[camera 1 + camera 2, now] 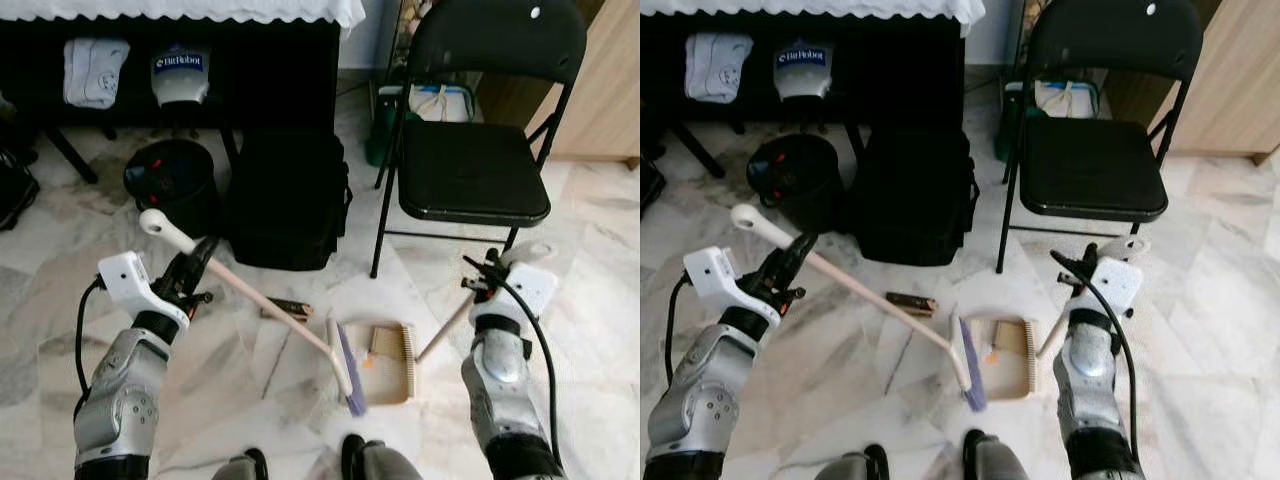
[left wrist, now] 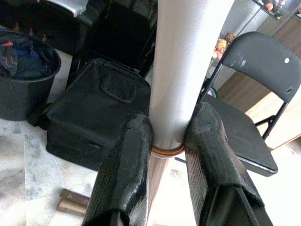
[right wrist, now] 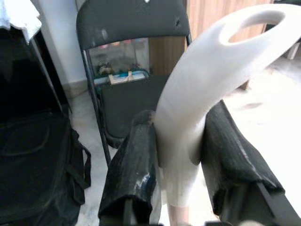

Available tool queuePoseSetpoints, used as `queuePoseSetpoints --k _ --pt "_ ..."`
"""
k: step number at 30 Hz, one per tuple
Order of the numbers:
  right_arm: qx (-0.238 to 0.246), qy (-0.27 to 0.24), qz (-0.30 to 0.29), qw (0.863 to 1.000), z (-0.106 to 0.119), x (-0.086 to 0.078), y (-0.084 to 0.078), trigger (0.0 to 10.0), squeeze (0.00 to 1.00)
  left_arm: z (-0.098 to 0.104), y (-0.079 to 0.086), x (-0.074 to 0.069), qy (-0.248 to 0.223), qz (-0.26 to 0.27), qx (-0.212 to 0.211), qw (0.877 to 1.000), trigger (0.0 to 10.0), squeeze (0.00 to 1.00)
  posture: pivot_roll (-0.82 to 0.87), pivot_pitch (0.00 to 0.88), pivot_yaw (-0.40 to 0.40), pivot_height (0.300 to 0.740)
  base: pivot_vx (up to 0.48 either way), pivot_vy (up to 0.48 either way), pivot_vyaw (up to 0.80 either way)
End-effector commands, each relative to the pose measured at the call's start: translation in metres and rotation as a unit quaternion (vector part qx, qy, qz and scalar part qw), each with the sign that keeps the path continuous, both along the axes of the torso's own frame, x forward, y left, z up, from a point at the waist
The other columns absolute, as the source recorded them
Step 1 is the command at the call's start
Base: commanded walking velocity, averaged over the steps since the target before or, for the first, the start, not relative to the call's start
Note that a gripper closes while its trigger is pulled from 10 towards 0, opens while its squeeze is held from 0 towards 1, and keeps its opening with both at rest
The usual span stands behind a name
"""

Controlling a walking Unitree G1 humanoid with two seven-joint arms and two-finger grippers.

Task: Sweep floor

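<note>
1. The left gripper (image 1: 195, 262) is closed tight around the broom (image 1: 262, 297) handle, near its white top end. The close-up shows its two black fingers (image 2: 124, 174) pressed on both sides of the pole.
2. The right gripper (image 1: 484, 272) is closed around the curved white end of the dustpan (image 1: 385, 362) handle. Both fingers (image 3: 134, 169) squeeze it.
3. The broom slants down across the floor (image 1: 250, 400) to its purple brush (image 1: 352, 375). The brush touches the left edge of the dustpan, just in front of the robot's feet.
4. The dustpan lies flat on the floor. A small orange bit (image 1: 368, 362) sits inside it.
5. A small brown thing (image 1: 287, 309) lies on the floor just behind the broom pole. It looks like it is not swept up yet.
6. What could go wrong: the brush could push the dustpan sideways, because the pan is only held by its long thin handle. Then the orange bit may spill out.
7. The brown thing is on the far side of the pole. A short sweep could miss it or knock it toward the black bag (image 1: 288, 198).
8. The chair (image 1: 470, 150) leg and the bag are near. A wide swing could hit them.
</note>
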State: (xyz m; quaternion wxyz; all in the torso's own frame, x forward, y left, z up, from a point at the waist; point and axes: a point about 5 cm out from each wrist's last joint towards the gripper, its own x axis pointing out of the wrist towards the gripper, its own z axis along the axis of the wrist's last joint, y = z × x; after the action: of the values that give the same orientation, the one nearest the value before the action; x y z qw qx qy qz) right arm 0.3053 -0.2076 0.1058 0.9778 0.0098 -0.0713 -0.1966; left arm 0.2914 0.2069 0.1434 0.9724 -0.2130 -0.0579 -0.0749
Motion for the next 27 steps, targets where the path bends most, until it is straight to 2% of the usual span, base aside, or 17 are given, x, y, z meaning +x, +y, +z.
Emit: queuePoseSetpoints --k 1,8,27 --pt "-0.016 -0.042 0.013 0.999 0.022 -0.003 0.002 10.0 0.00 0.022 0.007 -0.002 -0.047 0.016 0.007 0.999 10.0 0.00 -0.07 0.166 0.008 0.740 0.000 0.000 0.00" --pt "-0.017 -0.071 0.030 0.997 0.045 -0.003 0.006 10.0 0.00 0.041 0.018 0.003 -0.081 0.085 0.051 0.992 10.0 0.00 -0.08 0.147 0.006 0.740 0.000 0.000 0.00" --pt "-0.017 -0.071 0.030 0.997 0.045 -0.003 0.006 10.0 0.00 0.041 0.018 0.003 -0.081 0.085 0.051 0.992 10.0 0.00 -0.08 0.147 0.006 0.740 0.000 0.000 0.00"
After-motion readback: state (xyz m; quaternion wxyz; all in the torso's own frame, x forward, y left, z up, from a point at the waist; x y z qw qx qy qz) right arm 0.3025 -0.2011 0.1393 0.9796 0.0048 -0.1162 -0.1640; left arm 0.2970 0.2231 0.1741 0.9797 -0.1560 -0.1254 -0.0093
